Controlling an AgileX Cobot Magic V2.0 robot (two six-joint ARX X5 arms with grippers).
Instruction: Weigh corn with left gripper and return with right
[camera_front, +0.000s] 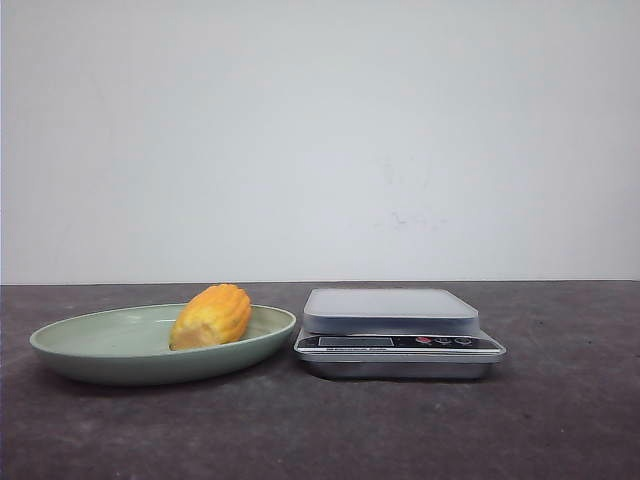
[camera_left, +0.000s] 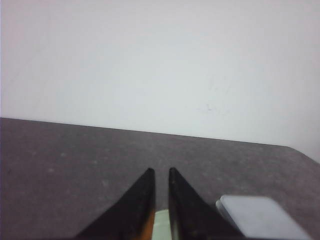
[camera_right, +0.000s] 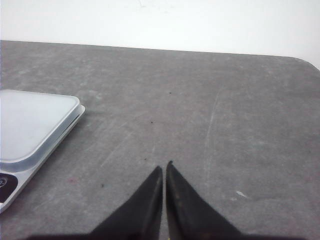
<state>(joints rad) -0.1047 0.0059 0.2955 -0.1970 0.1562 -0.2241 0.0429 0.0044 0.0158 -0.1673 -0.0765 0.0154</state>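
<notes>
The corn (camera_front: 211, 316), a stubby yellow-orange cob piece, lies on its side in a pale green oval plate (camera_front: 90, 345) left of centre. Just right of the plate stands a silver kitchen scale (camera_front: 398, 345) with nothing on its grey platform. Neither gripper shows in the front view. In the left wrist view my left gripper (camera_left: 160, 171) is open by a narrow gap with nothing in it; a strip of the plate (camera_left: 161, 226) shows between its fingers, and a corner of the scale (camera_left: 262, 217) lies beside them. My right gripper (camera_right: 164, 166) is shut over bare table beside the scale (camera_right: 30, 125).
The table (camera_front: 560, 420) is dark grey and speckled, with a plain white wall behind it. Its far edge and a rounded corner show in both wrist views. The scale's display and buttons face the front.
</notes>
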